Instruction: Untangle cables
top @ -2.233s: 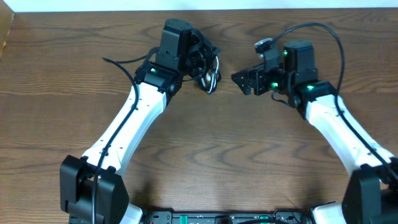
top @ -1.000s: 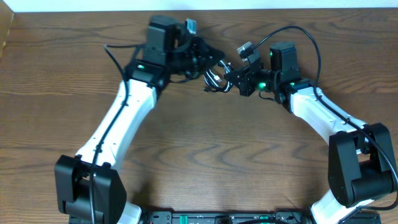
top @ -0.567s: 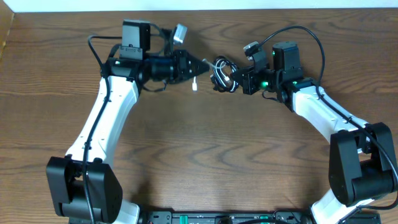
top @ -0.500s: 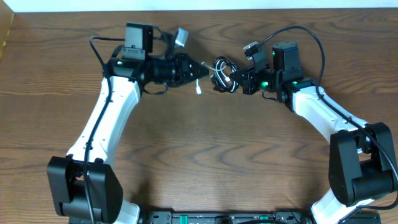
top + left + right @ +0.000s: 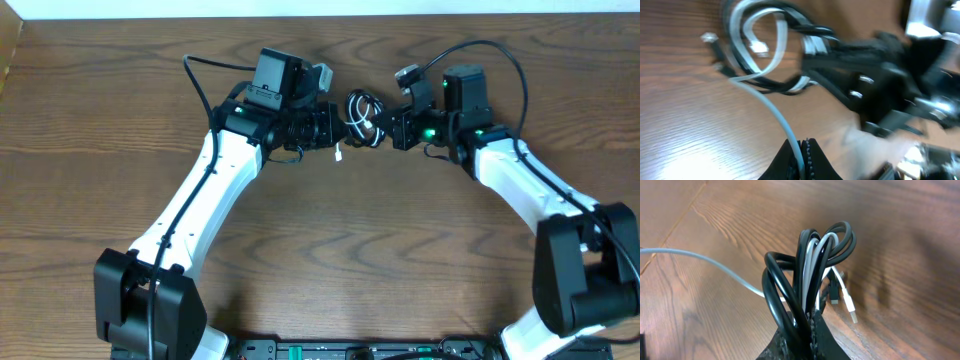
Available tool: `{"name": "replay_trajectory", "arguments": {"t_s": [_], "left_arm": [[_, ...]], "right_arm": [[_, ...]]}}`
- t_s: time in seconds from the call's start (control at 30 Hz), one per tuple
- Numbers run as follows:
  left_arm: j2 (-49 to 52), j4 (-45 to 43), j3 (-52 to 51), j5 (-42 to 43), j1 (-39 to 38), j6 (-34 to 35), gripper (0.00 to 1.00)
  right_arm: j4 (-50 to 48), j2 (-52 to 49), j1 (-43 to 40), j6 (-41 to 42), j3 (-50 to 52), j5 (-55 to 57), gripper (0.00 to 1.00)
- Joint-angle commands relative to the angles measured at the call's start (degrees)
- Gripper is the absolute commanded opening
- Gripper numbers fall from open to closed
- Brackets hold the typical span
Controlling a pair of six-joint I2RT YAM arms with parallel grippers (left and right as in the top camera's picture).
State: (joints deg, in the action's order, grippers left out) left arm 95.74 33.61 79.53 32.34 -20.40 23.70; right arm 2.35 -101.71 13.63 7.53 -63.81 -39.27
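Observation:
The black and white cables hang as one tangled bundle (image 5: 360, 115) between my two grippers, just above the table. My right gripper (image 5: 807, 322) is shut on the bundle's loops; a thick black cable (image 5: 770, 282) bends around the white strands. My left gripper (image 5: 802, 150) is shut on a single white cable (image 5: 771, 106) that runs from its tips up into the bundle (image 5: 765, 45). A white plug end (image 5: 852, 315) dangles beside the loops. Seen from overhead, the left gripper (image 5: 337, 128) and the right gripper (image 5: 386, 130) face each other closely.
A brown wooden table (image 5: 330, 260) lies under both arms. Thick black robot wires (image 5: 515, 60) arc over the right arm and behind the left arm (image 5: 200, 80). The right gripper's black body (image 5: 880, 95) fills the right side of the left wrist view.
My left arm has turned and lowered its gripper, still holding the white cable. The right gripper keeps the bundle almost in place.

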Motion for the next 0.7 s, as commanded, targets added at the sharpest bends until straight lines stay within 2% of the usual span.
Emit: {"name": "replay_trajectory", "arguments": {"t_s": [0.0, 0.3, 0.57, 0.67], "left_arm": [[0.5, -0.7, 0.2, -9.7, -0.2, 8.5, 0.07], [1.7, -10.9, 0.2, -9.7, -1.4, 15.0, 0.07], [3.3, -16.6, 0.2, -9.5, -2.6, 21.6, 0.08], [3.9, -17.3, 0.2, -8.5, -2.7, 22.1, 0.08]], "right_arm": [[-0.2, 6.2, -0.6, 1.0, -0.7, -1.9, 0.01], [2.5, 9.6, -0.6, 3.9, -0.7, -3.8, 0.01], [4.5, 9.6, -0.5, 4.2, -0.7, -4.0, 0.01], [4.4, 9.6, -0.5, 4.2, -0.7, -4.0, 0.01]]}}
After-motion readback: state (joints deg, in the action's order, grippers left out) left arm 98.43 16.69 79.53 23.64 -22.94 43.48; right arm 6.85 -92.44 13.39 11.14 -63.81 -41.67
